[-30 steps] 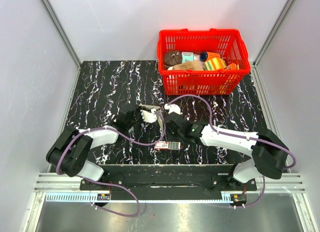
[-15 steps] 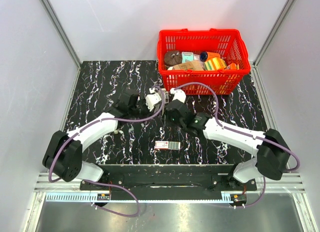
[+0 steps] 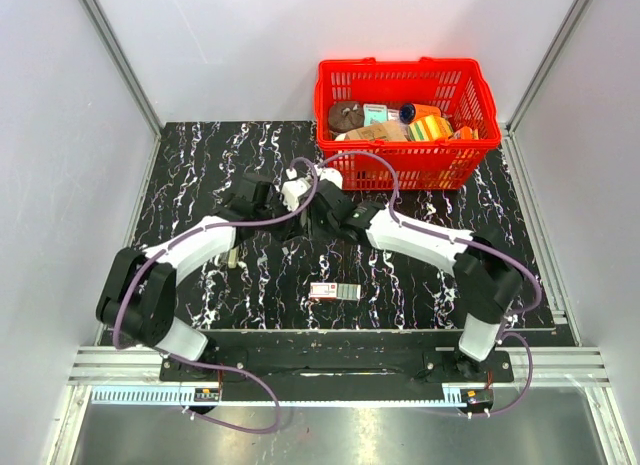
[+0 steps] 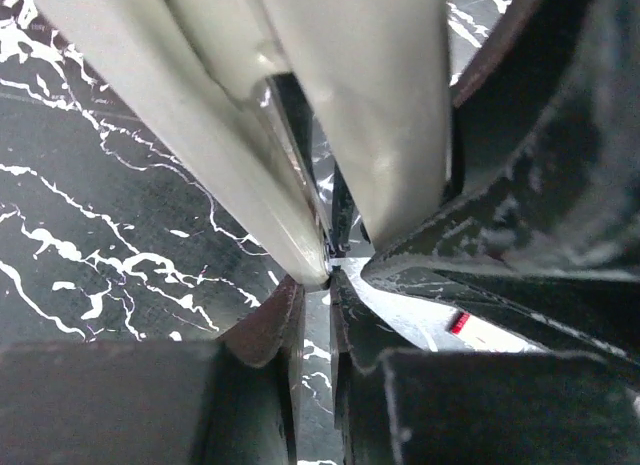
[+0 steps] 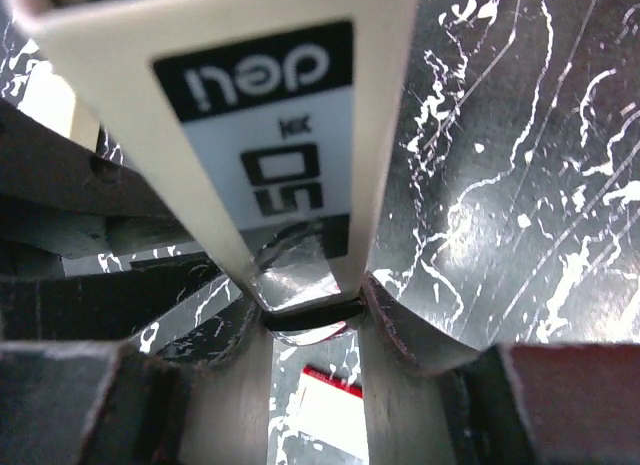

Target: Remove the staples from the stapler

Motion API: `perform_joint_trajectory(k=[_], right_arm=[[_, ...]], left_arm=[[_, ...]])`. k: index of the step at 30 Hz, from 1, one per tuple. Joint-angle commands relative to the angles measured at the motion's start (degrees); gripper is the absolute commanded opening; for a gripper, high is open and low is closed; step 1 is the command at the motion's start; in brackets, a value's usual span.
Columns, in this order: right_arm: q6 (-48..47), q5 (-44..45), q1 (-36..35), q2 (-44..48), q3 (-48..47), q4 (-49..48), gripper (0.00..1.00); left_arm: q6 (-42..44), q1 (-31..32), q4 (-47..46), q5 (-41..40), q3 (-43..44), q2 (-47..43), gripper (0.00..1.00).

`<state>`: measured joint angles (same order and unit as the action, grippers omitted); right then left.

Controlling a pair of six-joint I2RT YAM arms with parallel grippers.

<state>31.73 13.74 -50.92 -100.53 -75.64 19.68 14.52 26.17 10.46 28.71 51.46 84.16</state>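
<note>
The cream stapler (image 5: pixel 250 135), with a black "deli 50" label, is held off the table between both grippers. My right gripper (image 5: pixel 305 320) is shut on its narrow end; its fingers (image 5: pixel 415 330) press on both sides. My left gripper (image 4: pixel 325 285) is nearly closed, pinching a thin edge where the stapler's two cream parts (image 4: pixel 250 155) meet. In the top view both grippers, the left one (image 3: pixel 285 205) and the right one (image 3: pixel 315 210), meet at mid-table and mostly hide the stapler. A red and white staple box (image 3: pixel 334 291) lies on the table nearer the front, and also shows in the right wrist view (image 5: pixel 330 405).
A red basket (image 3: pixel 405 165) full of assorted items stands at the back right. The black marbled table (image 3: pixel 200 165) is bounded by grey walls on the left, right and back. A small pale piece (image 3: pixel 231 258) lies beside the left arm.
The right gripper has moved its end of the stapler away from the staple box, towards the back and a little to the left. The staple box has not moved.
</note>
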Motion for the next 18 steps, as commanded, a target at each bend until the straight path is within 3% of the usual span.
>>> perform_joint_trajectory(k=[1, 3, 10, 18], right_arm=[[-4.12, 7.18, 4.68, -5.36, -7.24, -8.96, 0.0], [-5.09, 7.27, 4.77, -7.91, -9.43, -8.17, 0.0], [-6.85, 7.53, 6.09, -13.98, -13.92, -5.97, 0.0], [-7.82, 7.36, 7.15, -18.03, -17.0, -4.48, 0.0]], left_arm=[[-2.74, -1.99, 3.16, 13.73, 3.64, 5.12, 0.09], [-4.06, -4.28, 2.99, 15.4, 5.92, 8.81, 0.12], [-4.59, -6.84, 2.9, 18.58, 7.86, 12.61, 0.41], [-4.24, -9.2, 3.34, 18.05, 7.42, 11.12, 0.46]])
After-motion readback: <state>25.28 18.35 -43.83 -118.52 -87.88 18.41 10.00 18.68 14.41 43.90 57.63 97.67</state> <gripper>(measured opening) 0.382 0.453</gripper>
